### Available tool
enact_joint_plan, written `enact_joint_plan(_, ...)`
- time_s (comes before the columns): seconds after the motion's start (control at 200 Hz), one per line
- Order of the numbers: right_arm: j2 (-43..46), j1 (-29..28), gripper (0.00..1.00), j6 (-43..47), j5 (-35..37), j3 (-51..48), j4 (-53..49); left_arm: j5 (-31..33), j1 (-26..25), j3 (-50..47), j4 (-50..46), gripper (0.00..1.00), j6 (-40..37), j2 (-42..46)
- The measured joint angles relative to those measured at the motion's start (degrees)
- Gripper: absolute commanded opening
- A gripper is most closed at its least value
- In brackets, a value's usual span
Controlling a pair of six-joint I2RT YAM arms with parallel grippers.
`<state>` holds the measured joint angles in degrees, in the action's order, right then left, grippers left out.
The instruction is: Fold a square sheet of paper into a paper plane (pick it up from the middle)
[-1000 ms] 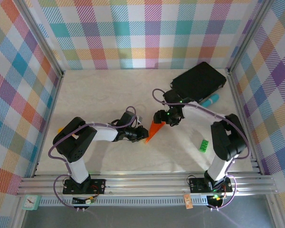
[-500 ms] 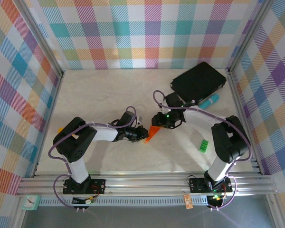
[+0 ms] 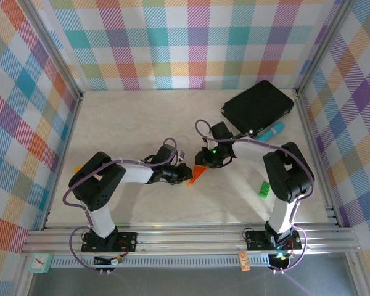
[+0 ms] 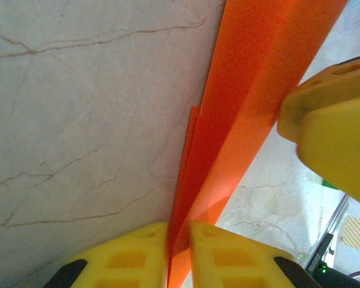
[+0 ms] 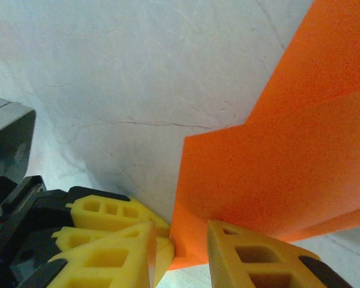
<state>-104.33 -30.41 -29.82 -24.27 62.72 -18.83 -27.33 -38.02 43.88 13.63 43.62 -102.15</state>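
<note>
Marbled pale surface (image 3: pixel 129 123), black rectangular pad (image 3: pixel 258 106) at far right corner. Near surface centre, orange paper plane (image 3: pixel 198 174) between both arms: left tool (image 3: pixel 184 173) clamped on its narrow folded end, right tool (image 3: pixel 205 163) part open at its wider edge. Small green block (image 3: pixel 265 189) toward right edge.

paper plane (image 4: pixel 246 114): you see thin matt orange paper, faintly grainy, creases crisp
left gripper (image 4: pixel 179 255) fingers (image 4: pixel 126 261): moulded yellow plastic, matt, waffle-pocketed
right gripper (image 5: pixel 180 252): same yellow plastic
table (image 3: pixel 129 123): under the plane, pale marble-look top, smooth, low sheen
black pad (image 3: pixel 258 105): matt
</note>
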Motion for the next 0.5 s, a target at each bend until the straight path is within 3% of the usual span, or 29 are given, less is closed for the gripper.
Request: enact_joint_plan(0.5, -3.45, 0.00, 0.29, -0.26, 3.45, 2.34, -0.50, 0.00, 0.00, 0.02, 0.00, 0.16, 0.00, -0.07)
